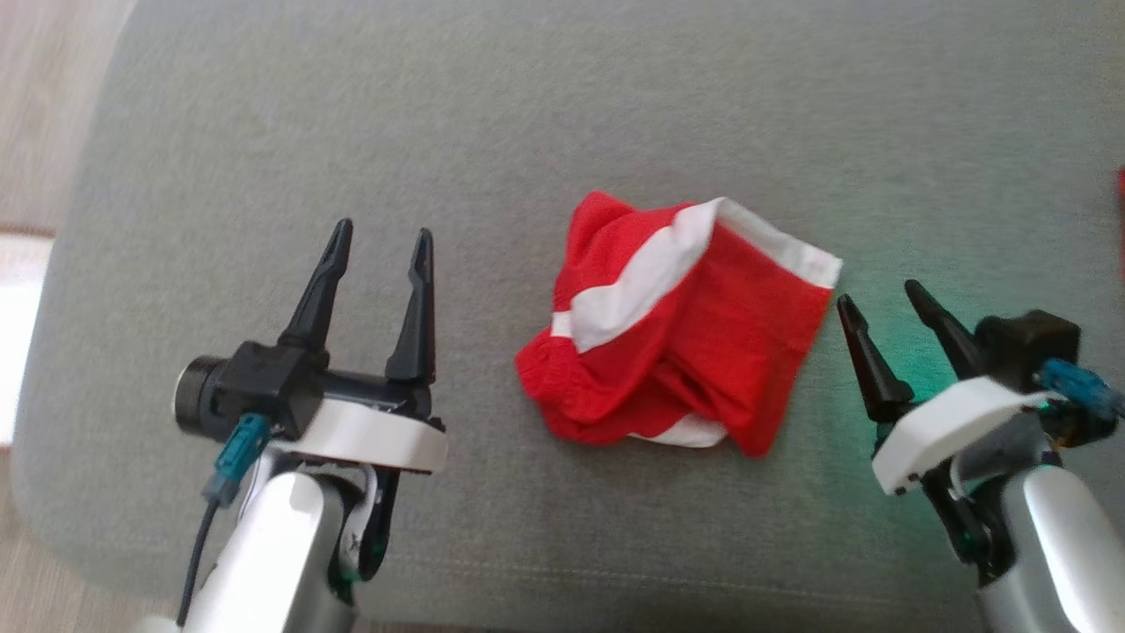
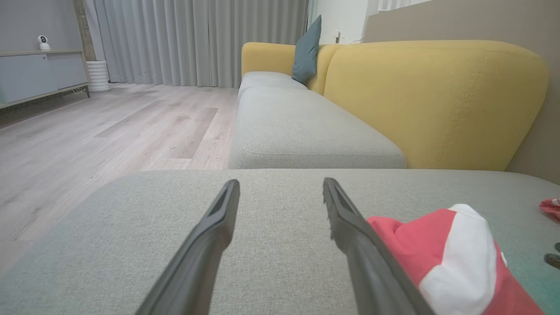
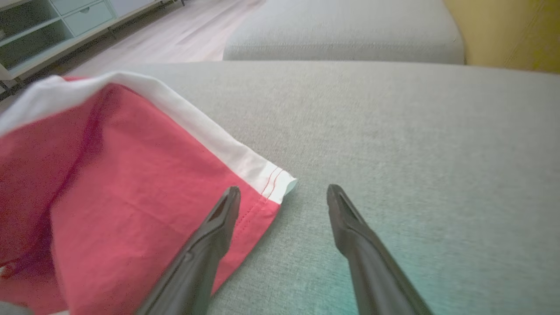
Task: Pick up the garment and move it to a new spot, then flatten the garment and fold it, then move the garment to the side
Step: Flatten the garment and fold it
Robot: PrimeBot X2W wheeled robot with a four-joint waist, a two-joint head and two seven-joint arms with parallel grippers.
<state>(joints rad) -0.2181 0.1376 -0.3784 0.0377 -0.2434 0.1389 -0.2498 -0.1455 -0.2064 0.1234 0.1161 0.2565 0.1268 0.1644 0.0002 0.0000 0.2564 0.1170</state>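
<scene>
i saw the crumpled red and white garment lying on the grey cushion between my grippers, the left gripper near it and the right gripper just beside its corner, both spread wide and empty.

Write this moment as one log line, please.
garment: crumpled on grey cushion | left gripper: jaws open, empty | right gripper: jaws open, empty, by garment's right corner | pickup: not yet done

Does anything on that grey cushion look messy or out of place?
Yes: the red-and-white garment lies crumpled in a heap on the cushion, folded over itself with its white band twisted. The left hand and right hand flank it, open, neither holding it.
</scene>
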